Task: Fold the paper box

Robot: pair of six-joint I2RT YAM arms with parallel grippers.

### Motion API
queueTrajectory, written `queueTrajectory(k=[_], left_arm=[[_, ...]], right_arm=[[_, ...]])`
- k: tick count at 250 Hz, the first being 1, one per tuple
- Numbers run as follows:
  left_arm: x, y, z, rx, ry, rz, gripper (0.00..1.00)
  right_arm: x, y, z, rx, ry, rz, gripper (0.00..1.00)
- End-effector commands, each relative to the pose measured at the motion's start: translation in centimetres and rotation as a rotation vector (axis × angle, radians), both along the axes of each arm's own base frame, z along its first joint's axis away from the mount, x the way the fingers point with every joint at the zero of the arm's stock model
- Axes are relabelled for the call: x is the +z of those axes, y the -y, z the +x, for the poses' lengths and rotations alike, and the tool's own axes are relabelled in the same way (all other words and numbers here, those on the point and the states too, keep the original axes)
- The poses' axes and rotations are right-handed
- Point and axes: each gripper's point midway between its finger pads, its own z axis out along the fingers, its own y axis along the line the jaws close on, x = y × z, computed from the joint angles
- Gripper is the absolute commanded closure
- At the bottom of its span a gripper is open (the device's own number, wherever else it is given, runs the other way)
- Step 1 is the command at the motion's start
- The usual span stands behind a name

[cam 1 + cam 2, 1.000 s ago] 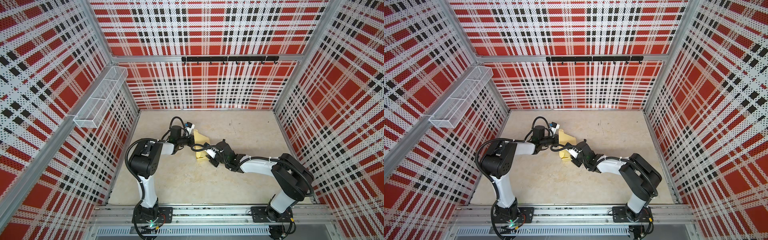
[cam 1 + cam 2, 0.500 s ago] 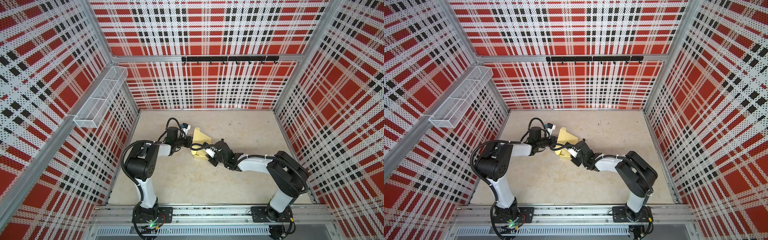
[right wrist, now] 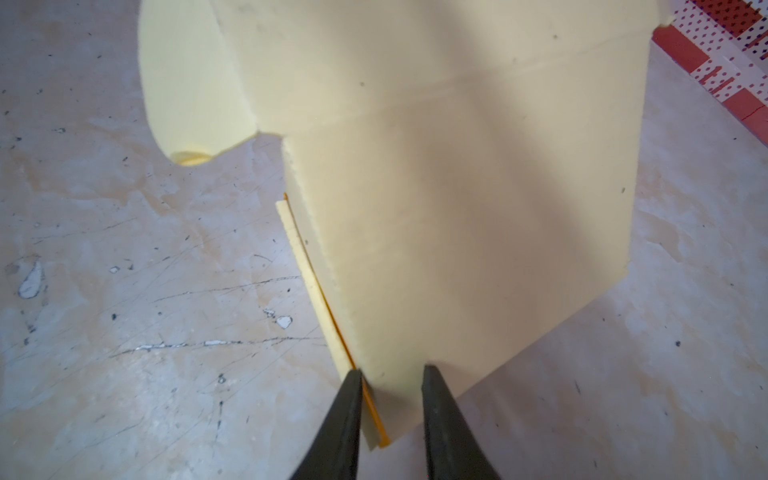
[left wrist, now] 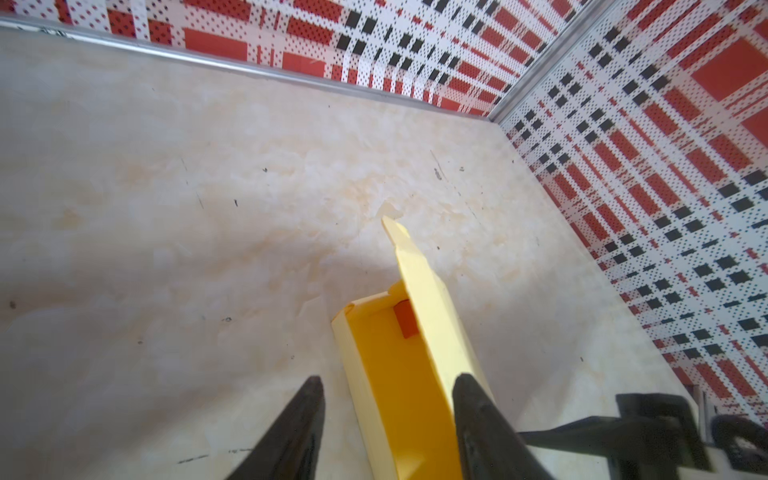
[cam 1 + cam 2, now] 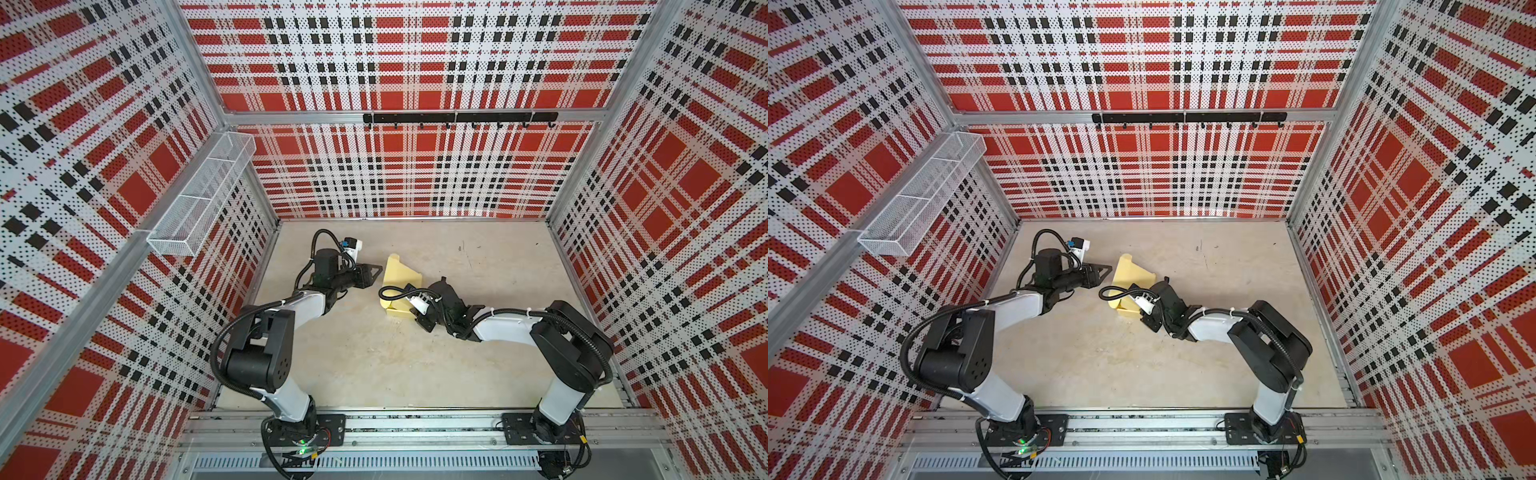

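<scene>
Room aplenty on the beige tabletop (image 5: 478,365): bare surface on every side, with the walls well apart from the pale yellow paper box (image 5: 402,275) near the middle, its big lid flap tilted up. Left gripper (image 5: 374,276) hovers just beside the box's left edge, jaws wide, touching nothing. Right gripper (image 3: 388,372), jaws narrow, pinches the box wall's lower corner by the end flap. Inside the open box, at the end away from the left gripper, sits a small red square piece (image 4: 405,319). White wire mesh basket (image 5: 199,195) hangs on the left wall
</scene>
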Motion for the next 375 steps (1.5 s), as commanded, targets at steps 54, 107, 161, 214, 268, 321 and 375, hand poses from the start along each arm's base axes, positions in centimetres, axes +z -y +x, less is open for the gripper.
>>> queueTrajectory(k=[54,107,161,214,268,321,375], left_arm=[[-0.4,1.7,-3.3,-0.035,-0.25,-0.077,0.38],[-2.3,3.3,-2.5,-0.054,-0.343,-0.094,0.35],[-3.7,4.1,-2.4,-0.066,-0.375,-0.075,0.38],[-4.4,3.7,-2.5,-0.051,-0.37,-0.031,0.4],[-5.3,3.3,-2.6,-0.043,-0.395,-0.02,0.4],[-4.6,3.0,-2.6,-0.037,-0.362,-0.001,0.4],[-4.7,2.7,-2.7,-0.03,-0.348,0.025,0.4]], right_arm=[[0.0,-0.5,0.1,0.013,0.001,0.005,0.73],[0.4,-0.2,0.1,0.003,0.009,0.004,0.73],[0.7,0.2,0.1,-0.011,0.021,-0.001,0.73],[1.9,0.6,-0.1,-0.021,0.038,0.018,0.72],[3.8,1.2,-0.4,-0.038,0.055,0.04,0.68],[6.6,0.9,-0.3,-0.074,0.052,0.122,0.67],[7.7,-1.9,1.5,-0.104,-0.035,0.173,0.71]])
